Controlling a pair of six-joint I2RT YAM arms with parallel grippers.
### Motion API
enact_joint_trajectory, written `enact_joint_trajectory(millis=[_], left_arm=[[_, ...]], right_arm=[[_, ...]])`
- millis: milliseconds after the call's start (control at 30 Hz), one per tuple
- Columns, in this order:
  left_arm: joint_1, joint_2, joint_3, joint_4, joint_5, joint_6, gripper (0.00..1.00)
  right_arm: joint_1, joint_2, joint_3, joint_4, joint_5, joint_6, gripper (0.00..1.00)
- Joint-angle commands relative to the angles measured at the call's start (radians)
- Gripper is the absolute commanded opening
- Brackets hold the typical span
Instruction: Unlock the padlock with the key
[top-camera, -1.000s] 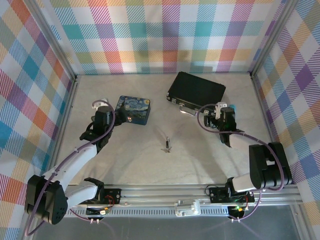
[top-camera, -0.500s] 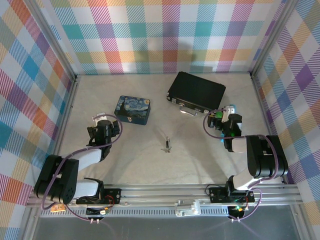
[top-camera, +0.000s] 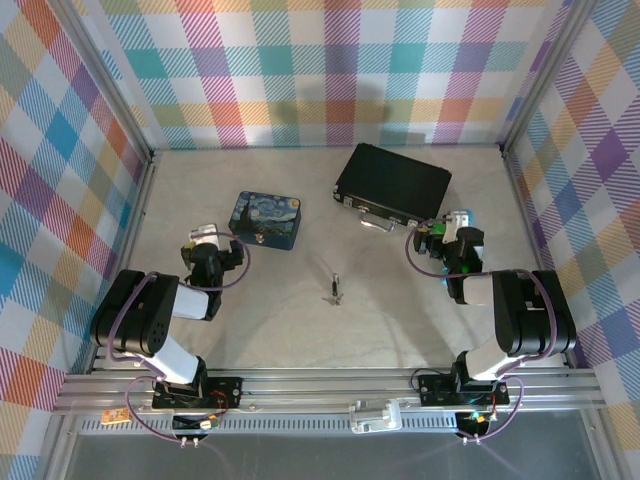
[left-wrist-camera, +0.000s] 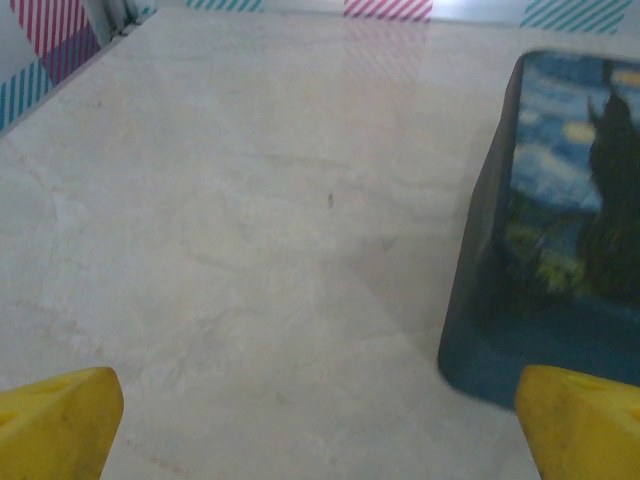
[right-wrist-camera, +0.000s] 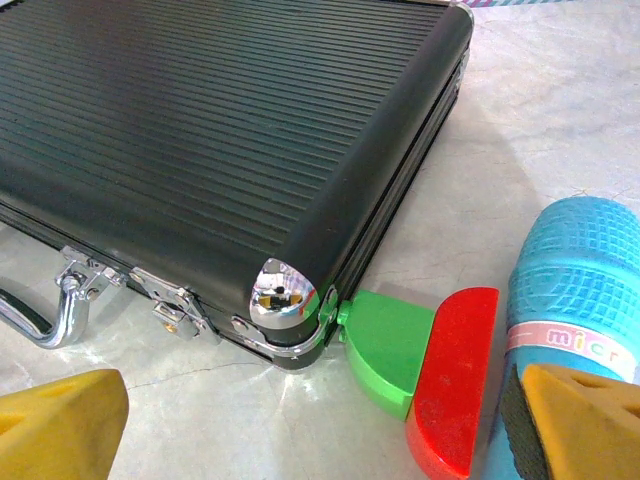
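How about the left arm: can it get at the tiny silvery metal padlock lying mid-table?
Probably yes. The tiny silvery metal padlock lies on bare tabletop right of the left arm, whose jaws stand open; the blue starry-night tin sits farther back, not in between.

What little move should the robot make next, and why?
Probably reach the left gripper toward the tiny silvery metal padlock lying mid-table. Both grippers are open and empty, the left beside the blue starry-night painted tin, the right gripper by the black ribbed case, neither near it.
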Motion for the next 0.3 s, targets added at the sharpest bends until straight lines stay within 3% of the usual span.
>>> enact_joint_trajectory(millis=[0, 267], left_arm=[[0.009, -0.002, 0.056, -0.051, 0.034, 0.022, 1.0], [0.01, 0.001, 0.063, -0.057, 0.036, 0.022, 1.0]], right_arm=[[-0.001, -0.004, 0.0, 0.038, -0.018, 0.008, 0.99], [0.0, -0.002, 0.002, 0.038, -0.018, 0.008, 0.99]])
